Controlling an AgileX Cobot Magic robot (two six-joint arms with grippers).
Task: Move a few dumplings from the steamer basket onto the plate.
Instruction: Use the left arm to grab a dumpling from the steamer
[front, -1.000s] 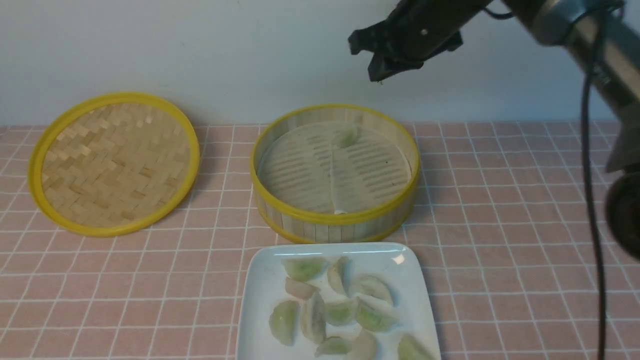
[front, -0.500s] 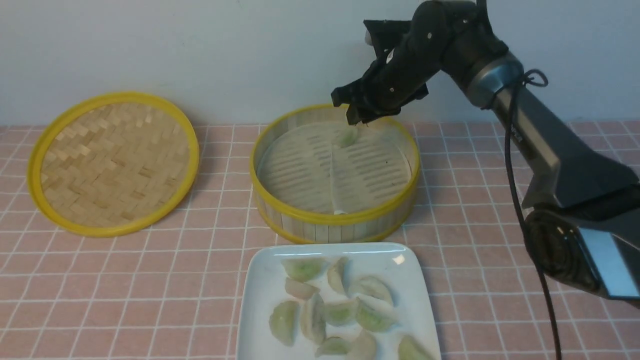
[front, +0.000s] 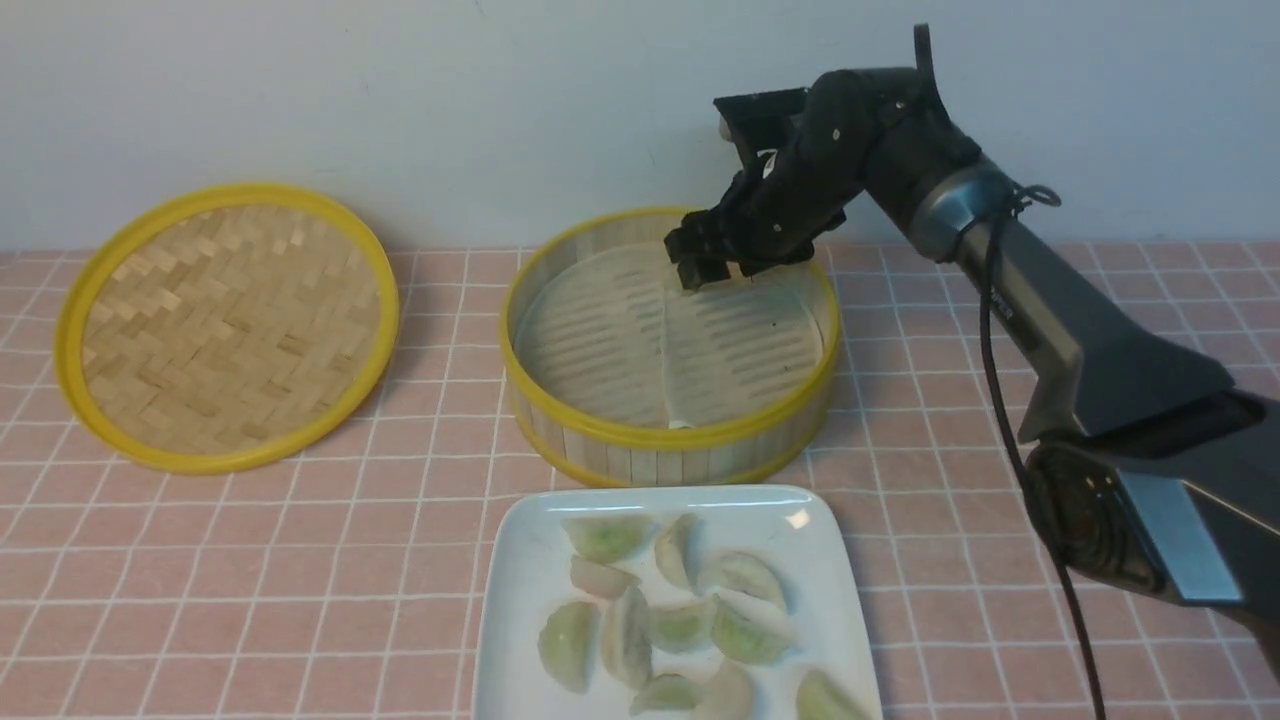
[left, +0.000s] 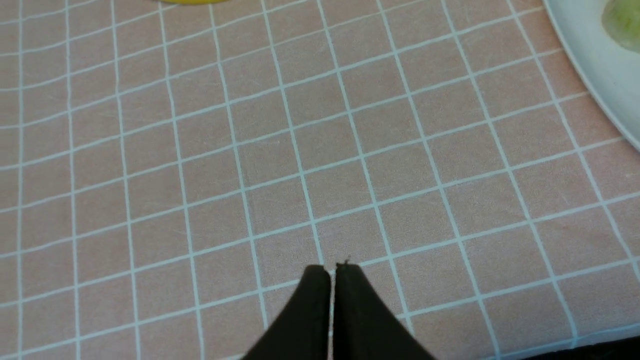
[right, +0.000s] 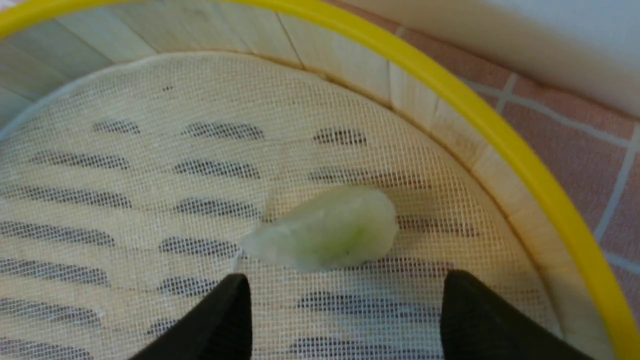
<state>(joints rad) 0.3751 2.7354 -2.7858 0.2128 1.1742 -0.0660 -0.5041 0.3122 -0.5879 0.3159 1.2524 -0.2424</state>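
Most dumplings (front: 680, 620) lie on the plate (front: 520, 570), at the basket's (front: 670, 437) near side. One dumpling (right: 325, 232) is left inside the basket by its far wall, just ahead of my spread right fingers (right: 220, 320). My left fingers (left: 310, 310) are clenched, empty.

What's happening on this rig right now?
The right tool is open inside the steamer basket, poised at the one dumpling in it, not yet gripping. The plate holds about ten dumplings. The left tool is shut above the tiled table. The lid lies aside.
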